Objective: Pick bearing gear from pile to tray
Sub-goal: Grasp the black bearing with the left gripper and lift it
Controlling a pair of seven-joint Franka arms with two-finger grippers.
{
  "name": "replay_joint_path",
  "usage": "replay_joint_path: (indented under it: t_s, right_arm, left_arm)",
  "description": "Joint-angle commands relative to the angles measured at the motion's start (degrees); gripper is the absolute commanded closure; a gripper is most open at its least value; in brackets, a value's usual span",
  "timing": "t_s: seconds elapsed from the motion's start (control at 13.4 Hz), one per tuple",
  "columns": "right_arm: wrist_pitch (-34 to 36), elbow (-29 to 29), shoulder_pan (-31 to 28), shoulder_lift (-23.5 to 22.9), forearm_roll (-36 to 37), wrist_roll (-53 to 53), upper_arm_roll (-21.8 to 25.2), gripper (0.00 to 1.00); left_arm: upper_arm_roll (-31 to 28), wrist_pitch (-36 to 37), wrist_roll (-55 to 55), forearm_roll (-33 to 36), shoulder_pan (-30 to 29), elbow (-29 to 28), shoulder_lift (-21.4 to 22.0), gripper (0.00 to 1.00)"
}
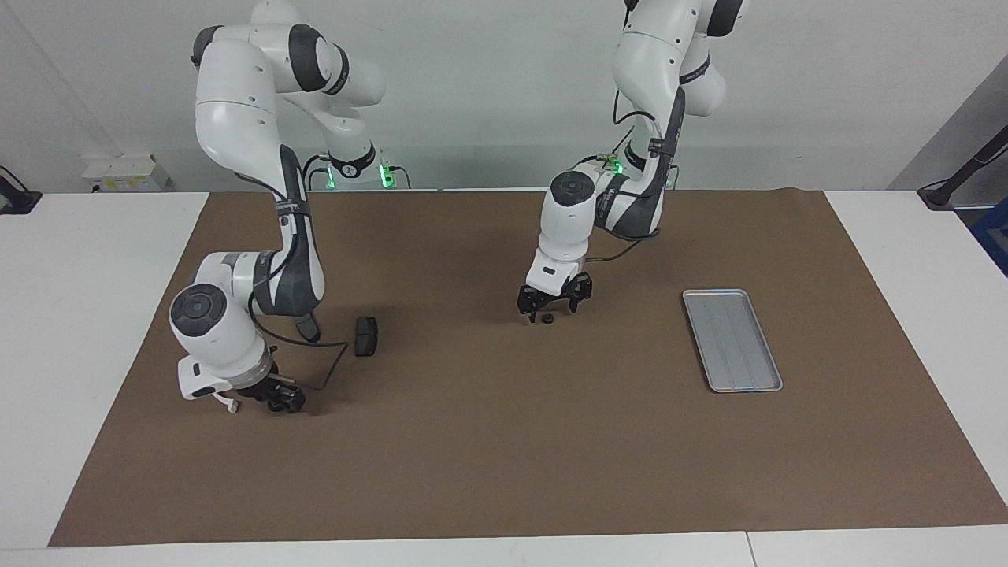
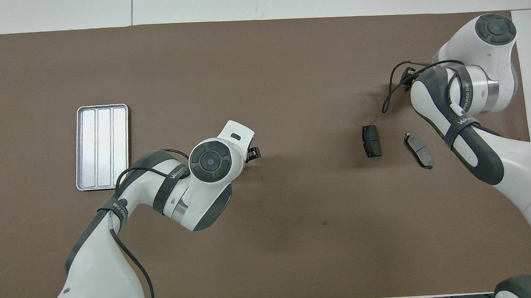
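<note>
A small black round bearing gear [image 1: 545,318] lies on the brown mat [image 1: 488,441] mid-table. My left gripper [image 1: 551,309] is down over it, open, one finger on each side of the part. My right gripper [image 1: 277,399] is low on the mat at the right arm's end; the hand hides what is at its tip. A small white curved piece [image 1: 228,405] shows beside that hand. Of the pile, one dark brake pad [image 1: 366,335] [image 2: 371,141] lies nearer the robots than that gripper, a second pad [image 2: 419,150] beside it. The silver ribbed tray [image 1: 732,340] [image 2: 102,147] is empty.
The tray sits toward the left arm's end of the mat. A black cable [image 1: 335,366] [image 2: 390,87] loops from the right arm's wrist down to the mat near the first brake pad. White tabletop [image 1: 94,331] borders the mat on both ends.
</note>
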State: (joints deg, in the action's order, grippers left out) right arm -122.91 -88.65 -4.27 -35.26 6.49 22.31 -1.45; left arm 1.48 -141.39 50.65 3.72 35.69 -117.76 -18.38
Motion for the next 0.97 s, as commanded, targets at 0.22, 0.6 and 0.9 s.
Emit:
replay_joint_path:
  t_s: [0.22,0.6,0.9]
  right_arm:
    - [1.52,-0.12,-1.01,-0.34,0.72,0.81,-0.84,1.00]
    - [15.13,7.07,1.70,2.64,1.42,0.46,-1.45,1.00]
    - [23.05,8.58,6.27,7.56,0.63,0.81,-1.45,1.00]
  left_arm:
    - [-0.78,-1.88,1.73,0.32,1.40,-0.28,-0.43,0.50]
    - [-0.95,0.14,0.77,0.49,0.26,3.40,-1.31,1.00]
    - [-0.96,14.88,-12.12,0.50,-8.23,9.91,3.31,1.00]
